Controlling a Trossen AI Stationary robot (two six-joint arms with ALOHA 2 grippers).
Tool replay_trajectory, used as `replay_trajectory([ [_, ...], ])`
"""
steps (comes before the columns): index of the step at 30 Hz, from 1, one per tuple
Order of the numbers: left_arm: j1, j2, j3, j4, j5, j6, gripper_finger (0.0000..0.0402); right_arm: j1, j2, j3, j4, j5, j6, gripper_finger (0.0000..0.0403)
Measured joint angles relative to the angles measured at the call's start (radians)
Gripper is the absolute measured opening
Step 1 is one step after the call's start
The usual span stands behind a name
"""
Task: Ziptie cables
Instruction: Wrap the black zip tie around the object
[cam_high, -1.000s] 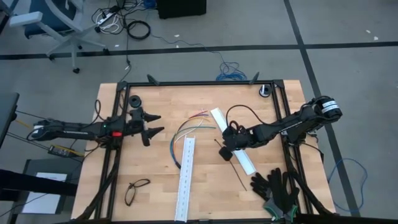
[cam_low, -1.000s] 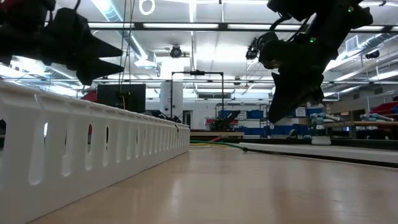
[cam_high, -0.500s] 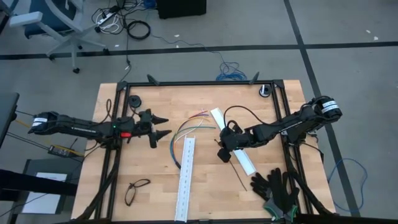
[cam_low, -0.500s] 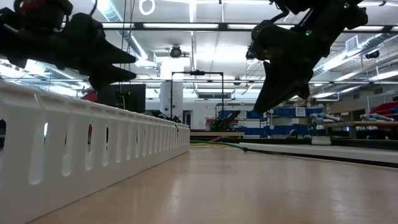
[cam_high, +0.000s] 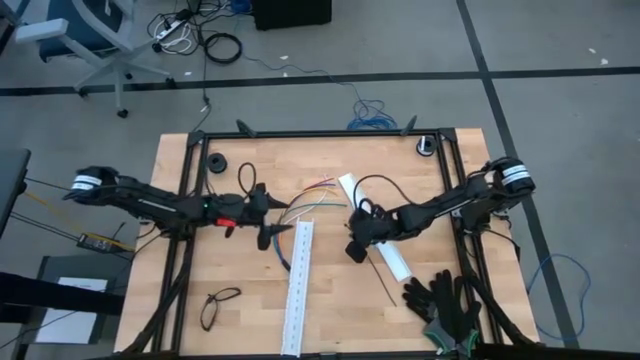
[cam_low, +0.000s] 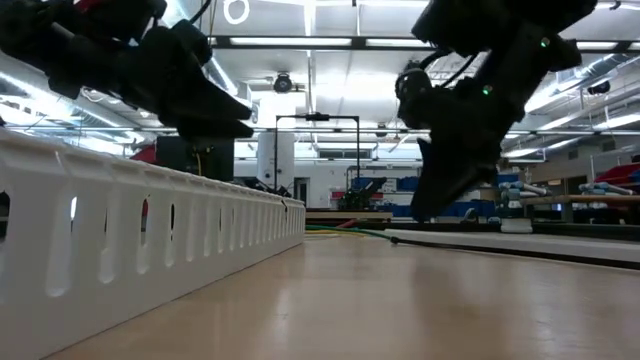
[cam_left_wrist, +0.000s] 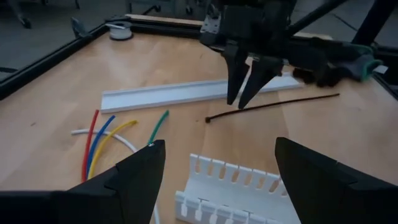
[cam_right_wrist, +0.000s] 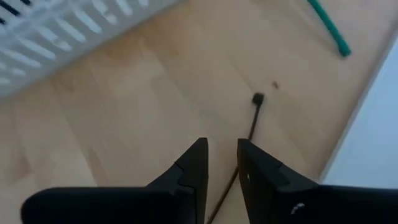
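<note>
So the left gripper (cam_high: 283, 228) is sitting near the middle of the high view with its fingers spread wide and nothing between them, right at the top end of the upright slotted white rail (cam_high: 298, 285) and just beside the cables (cam_high: 300, 212). The cables are a loose arc of thin coloured wires on the tabletop (cam_high: 250, 300), curving from the rail's left side up toward the centre top, with the loose ends fanning out next to the second white rail (cam_high: 385, 245), the one lying at an angle right of centre. The right gripper (cam_high: 353, 250) hangs above the tabletop just left of that angled rail; in its own wrist view the fingers (cam_right_wrist: 252, 177) are only a narrow gap apart and they're not clamped on anything. A thin black zip tie (cam_right_wrist: 252, 118) lies flat on the wood right ahead of them. Glasses (cam_high: 220, 305) are lower left and black gloves (cam_high: 440, 298) lower right.
</note>
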Motion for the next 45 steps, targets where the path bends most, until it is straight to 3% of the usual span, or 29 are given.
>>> replay_trajectory([
  [14, -0.001, 0.016, 0.006, 0.002, -0.004, -0.024, 0.0280, 0.008, 0.151, 0.006, 0.019, 0.073, 0.024, 0.0020],
  [17, -0.001, 0.016, 0.006, 0.005, -0.004, -0.025, 0.0280, 0.015, 0.153, 0.005, 0.026, 0.112, -0.010, 0.0004],
  [28, -0.001, 0.016, 0.006, 0.008, -0.005, -0.051, 0.0280, 0.035, 0.067, -0.002, 0.082, 0.302, -0.124, 0.0000],
  [33, -0.001, 0.035, 0.006, 0.042, -0.019, -0.106, 0.0280, 0.035, 0.047, -0.002, 0.246, 0.386, -0.251, 0.0000],
  [38, -0.001, 0.135, 0.006, 0.220, -0.094, -0.183, 0.0280, 0.036, 0.046, -0.001, 0.445, 0.505, -0.430, 0.0000],
  [41, -0.001, 0.215, 0.006, 0.400, -0.102, -0.216, 0.0280, 0.035, 0.046, -0.001, 0.555, 0.605, -0.532, 0.0000],
  [45, 0.000, 0.336, 0.006, 0.662, -0.113, -0.228, 0.0280, 0.036, 0.046, -0.001, 0.703, 0.652, -0.678, 0.0000],
])
